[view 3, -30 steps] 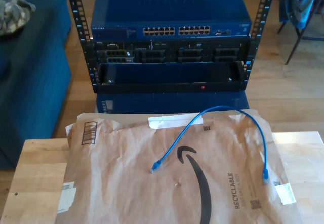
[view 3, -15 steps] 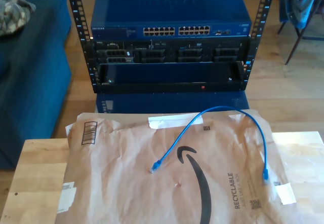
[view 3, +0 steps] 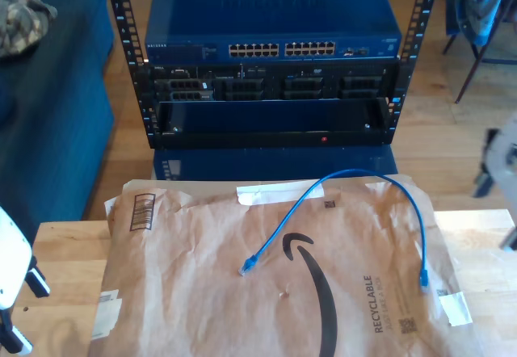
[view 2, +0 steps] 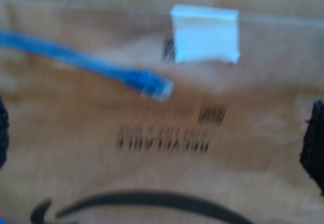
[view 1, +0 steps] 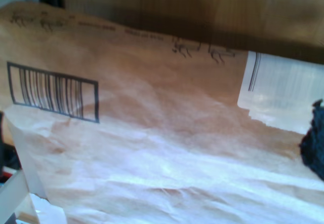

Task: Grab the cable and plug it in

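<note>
A: What does the exterior view give?

B: A thin bright blue cable (view 3: 355,181) lies in an arch on a crumpled brown paper mailer (view 3: 202,292), which covers most of a pale wooden desk (view 3: 60,268). One clear plug (view 3: 245,267) rests near the mailer's middle, beside the black curved logo; the other plug (view 3: 422,279) lies toward the exterior view's right, by the printed word RECYCLABLE. Beyond the desk stands a black rack (view 3: 271,98) holding a blue network switch (view 3: 273,26) with a row of ports. A white arm part (view 3: 10,264) shows at the exterior view's left edge, and a blurred grey part (view 3: 502,163) at the right edge. Neither touches the cable.

A: And the first wrist view?

B: It looks onto the mailer's barcode (view 1: 53,91) and a white label (view 1: 283,97). A dark finger edge (view 1: 315,143) of the first claw shows at the border; how far it is open cannot be told. It holds nothing visible.

A: The second wrist view?

B: Blurred. One end of the cable, blue boot and clear plug (view 2: 152,84), lies flat on the paper near a white tape patch (view 2: 205,34). Dark fingers (view 2: 314,145) of the second claw sit at both borders, spread wide apart, with the plug between them but untouched.
</note>
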Controlling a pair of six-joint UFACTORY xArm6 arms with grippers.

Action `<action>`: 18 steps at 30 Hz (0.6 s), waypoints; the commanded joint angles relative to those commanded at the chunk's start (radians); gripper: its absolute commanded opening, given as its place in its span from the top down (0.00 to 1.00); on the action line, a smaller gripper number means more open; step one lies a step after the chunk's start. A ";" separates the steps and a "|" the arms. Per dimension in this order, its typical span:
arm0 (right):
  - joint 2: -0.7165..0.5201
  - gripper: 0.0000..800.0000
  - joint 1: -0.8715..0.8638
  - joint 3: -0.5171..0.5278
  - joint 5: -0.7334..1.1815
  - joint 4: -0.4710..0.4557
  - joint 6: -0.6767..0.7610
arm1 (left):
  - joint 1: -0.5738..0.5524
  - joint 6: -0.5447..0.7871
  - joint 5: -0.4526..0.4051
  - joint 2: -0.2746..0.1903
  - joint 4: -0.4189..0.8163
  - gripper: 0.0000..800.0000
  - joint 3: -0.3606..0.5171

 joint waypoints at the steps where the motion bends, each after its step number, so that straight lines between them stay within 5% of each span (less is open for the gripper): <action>1: 0.009 0.00 0.043 -0.006 -0.002 0.000 0.000 | -0.015 -0.005 -0.002 0.002 0.000 0.00 0.000; 18: 0.318 0.00 0.261 -0.279 -0.025 -0.003 0.256 | -0.285 -0.176 -0.011 0.120 0.000 0.00 -0.133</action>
